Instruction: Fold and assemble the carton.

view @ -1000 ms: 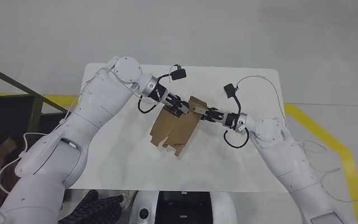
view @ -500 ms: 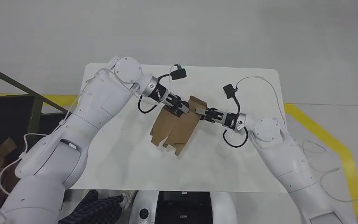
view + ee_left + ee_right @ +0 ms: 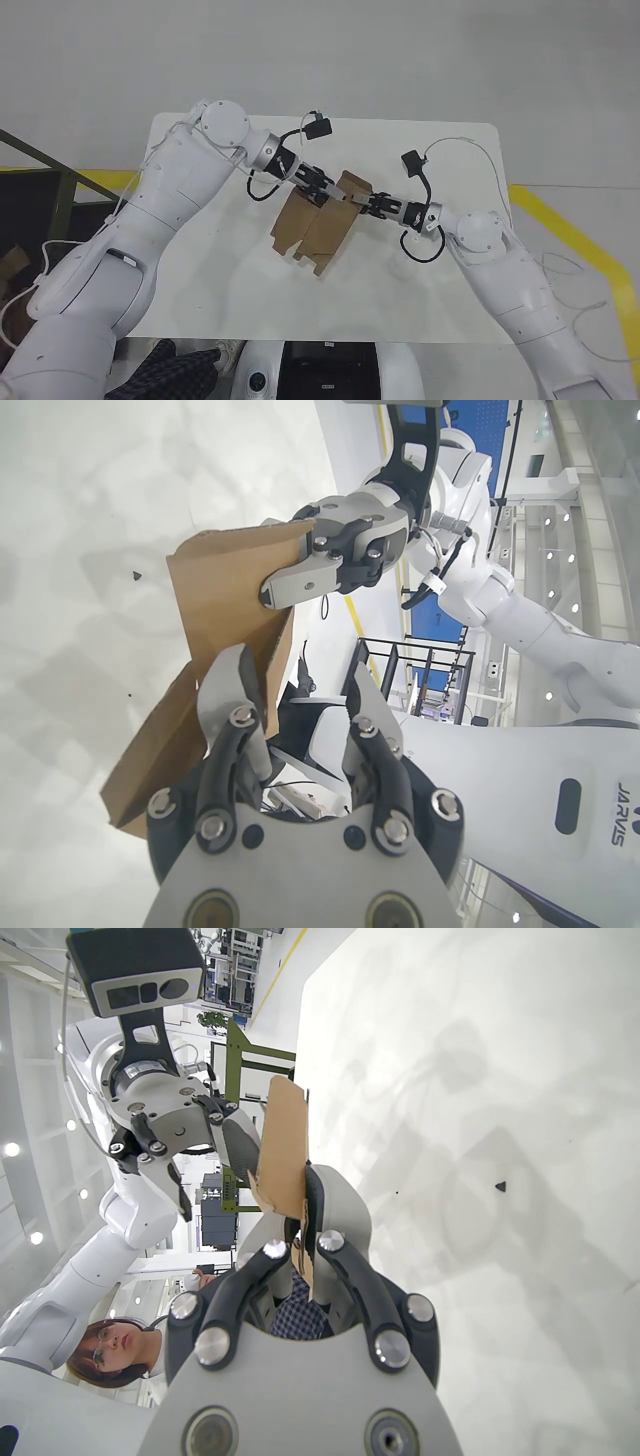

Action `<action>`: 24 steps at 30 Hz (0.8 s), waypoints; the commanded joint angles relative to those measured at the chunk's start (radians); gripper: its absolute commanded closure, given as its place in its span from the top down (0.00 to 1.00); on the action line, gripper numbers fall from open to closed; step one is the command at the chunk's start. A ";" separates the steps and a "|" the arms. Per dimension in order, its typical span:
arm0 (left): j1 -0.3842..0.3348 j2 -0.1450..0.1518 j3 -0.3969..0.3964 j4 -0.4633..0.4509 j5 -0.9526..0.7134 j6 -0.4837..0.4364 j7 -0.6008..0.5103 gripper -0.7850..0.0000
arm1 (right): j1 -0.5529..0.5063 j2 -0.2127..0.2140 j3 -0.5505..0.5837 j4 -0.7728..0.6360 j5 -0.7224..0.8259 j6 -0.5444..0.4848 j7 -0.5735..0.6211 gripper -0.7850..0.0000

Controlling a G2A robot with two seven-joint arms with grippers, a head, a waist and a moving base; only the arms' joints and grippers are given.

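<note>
Now, right jaws pinch the brown carton (image 3: 320, 228).

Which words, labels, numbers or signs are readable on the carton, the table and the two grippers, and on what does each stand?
Carton: plain brown cardboard, no print on the faces in view.
Table: no print, just small dark specks.
Left gripper and right gripper: bare metal and screws, no readable marks.
Label on the left wrist: too small to read.
</note>
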State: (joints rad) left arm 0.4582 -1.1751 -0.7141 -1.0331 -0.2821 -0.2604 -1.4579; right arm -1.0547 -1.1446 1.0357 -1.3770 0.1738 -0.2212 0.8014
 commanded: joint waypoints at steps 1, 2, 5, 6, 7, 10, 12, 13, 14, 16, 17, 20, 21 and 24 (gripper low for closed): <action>-0.001 0.001 -0.008 -0.002 -0.003 -0.007 0.009 1.00 | -0.001 -0.001 0.001 0.002 0.011 0.001 0.001 0.00; -0.001 0.003 -0.016 -0.002 -0.006 -0.012 0.015 1.00 | -0.003 -0.002 0.002 0.003 0.021 0.001 -0.002 0.00; 0.004 0.011 -0.047 -0.010 -0.021 -0.030 0.033 1.00 | -0.005 -0.003 0.012 0.009 0.045 -0.004 -0.009 0.00; 0.008 0.015 -0.059 -0.015 -0.026 -0.035 0.035 1.00 | -0.006 -0.002 0.019 0.013 0.050 -0.003 -0.019 0.00; 0.012 0.019 -0.071 -0.021 -0.029 -0.039 0.037 1.00 | -0.008 -0.002 0.026 0.016 0.058 -0.003 -0.031 0.00; 0.027 0.033 -0.107 -0.043 -0.029 -0.043 0.038 1.00 | -0.016 -0.001 0.052 0.021 0.071 0.000 -0.076 0.00; 0.043 0.044 -0.131 -0.057 -0.029 -0.038 0.038 1.00 | -0.025 0.000 0.071 0.016 0.075 0.002 -0.107 0.00; 0.051 0.049 -0.143 -0.063 -0.027 -0.034 0.040 1.00 | -0.030 0.001 0.081 0.012 0.077 0.002 -0.123 0.00; 0.060 0.055 -0.155 -0.068 -0.026 -0.030 0.042 1.00 | -0.037 0.003 0.091 0.006 0.075 0.002 -0.139 0.00; 0.078 0.065 -0.179 -0.075 -0.024 -0.022 0.044 1.00 | -0.053 0.005 0.114 -0.017 0.077 -0.007 -0.179 0.00; 0.087 0.070 -0.190 -0.078 -0.021 -0.017 0.047 1.00 | -0.064 0.006 0.123 -0.031 0.076 -0.012 -0.193 0.00; 0.115 0.082 -0.215 -0.088 -0.020 -0.004 0.047 1.00 | -0.096 0.010 0.153 -0.079 0.065 -0.017 -0.241 0.00; 0.123 0.085 -0.222 -0.091 -0.019 -0.001 0.047 1.00 | -0.107 0.011 0.161 -0.094 0.063 -0.015 -0.256 0.00; 0.145 0.094 -0.240 -0.097 -0.018 0.008 0.048 1.00 | -0.139 0.013 0.183 -0.135 0.052 -0.009 -0.297 0.00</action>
State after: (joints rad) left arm 0.5947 -1.0841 -0.9480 -1.1279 -0.3001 -0.2559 -1.4102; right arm -1.1823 -1.1322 1.2117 -1.4981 0.2285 -0.2329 0.5183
